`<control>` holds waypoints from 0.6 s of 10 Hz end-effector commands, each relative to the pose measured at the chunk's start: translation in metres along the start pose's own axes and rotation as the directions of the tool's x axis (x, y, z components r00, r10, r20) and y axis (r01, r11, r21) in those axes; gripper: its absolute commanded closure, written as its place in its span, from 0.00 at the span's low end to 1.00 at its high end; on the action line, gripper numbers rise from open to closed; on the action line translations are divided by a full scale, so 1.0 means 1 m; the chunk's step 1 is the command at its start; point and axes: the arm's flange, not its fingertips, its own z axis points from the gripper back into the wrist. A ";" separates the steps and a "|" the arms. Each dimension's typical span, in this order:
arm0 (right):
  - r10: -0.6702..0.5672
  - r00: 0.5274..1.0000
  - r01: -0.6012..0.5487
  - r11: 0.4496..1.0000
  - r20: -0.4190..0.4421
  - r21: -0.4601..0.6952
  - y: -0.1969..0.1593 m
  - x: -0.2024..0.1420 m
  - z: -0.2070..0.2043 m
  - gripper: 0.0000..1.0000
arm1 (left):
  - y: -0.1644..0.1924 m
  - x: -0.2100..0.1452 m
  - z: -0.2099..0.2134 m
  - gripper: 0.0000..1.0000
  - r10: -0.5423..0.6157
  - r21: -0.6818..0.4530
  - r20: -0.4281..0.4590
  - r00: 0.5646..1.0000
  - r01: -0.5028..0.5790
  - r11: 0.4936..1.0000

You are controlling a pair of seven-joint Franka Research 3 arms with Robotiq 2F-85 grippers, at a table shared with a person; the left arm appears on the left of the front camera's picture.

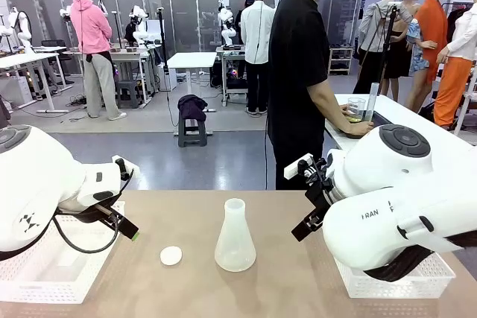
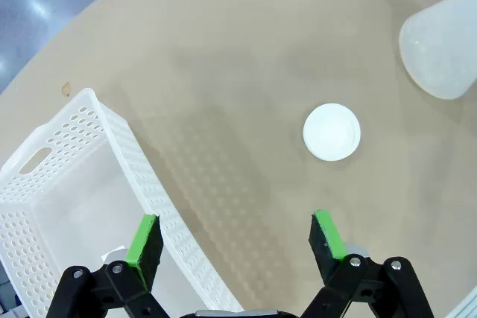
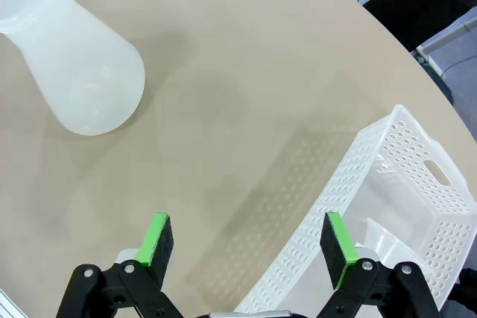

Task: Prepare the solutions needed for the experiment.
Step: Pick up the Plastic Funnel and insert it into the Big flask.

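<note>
Bright, even overhead indoor light, soft faint shadows on the tan tabletop (image 2: 223, 72), pale glare on the grey floor (image 1: 216, 161), focus sharp throughout, wide-angle bending toward wrist-view edges.

Before you, a frosted white conical flask (image 1: 235, 237) stands upright at the middle of the tan table (image 1: 283, 292), with a small round white cap (image 1: 171, 255) lying flat near it. A perforated white basket (image 1: 45, 277) sits at the table's left edge and a second basket (image 1: 387, 283) at its right. A person in black (image 1: 298, 57) stands across from you.
</note>
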 end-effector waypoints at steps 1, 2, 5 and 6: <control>-0.002 1.000 0.002 1.000 0.000 0.000 0.000 0.000 0.000 0.00 | 0.000 0.000 0.000 0.00 0.001 0.000 0.000 1.000 -0.001 1.000; -0.002 1.000 0.002 1.000 0.000 0.000 0.000 0.000 0.000 0.00 | 0.000 0.000 0.000 0.00 0.001 0.000 0.000 1.000 -0.001 1.000; -0.002 1.000 0.002 1.000 0.000 0.000 0.000 0.000 0.000 0.00 | 0.000 0.000 0.000 0.00 0.001 0.000 0.000 1.000 -0.001 1.000; -0.002 1.000 0.002 1.000 0.000 0.000 0.000 0.000 0.000 0.00 | 0.000 0.000 0.000 0.00 0.001 0.000 0.000 1.000 -0.001 1.000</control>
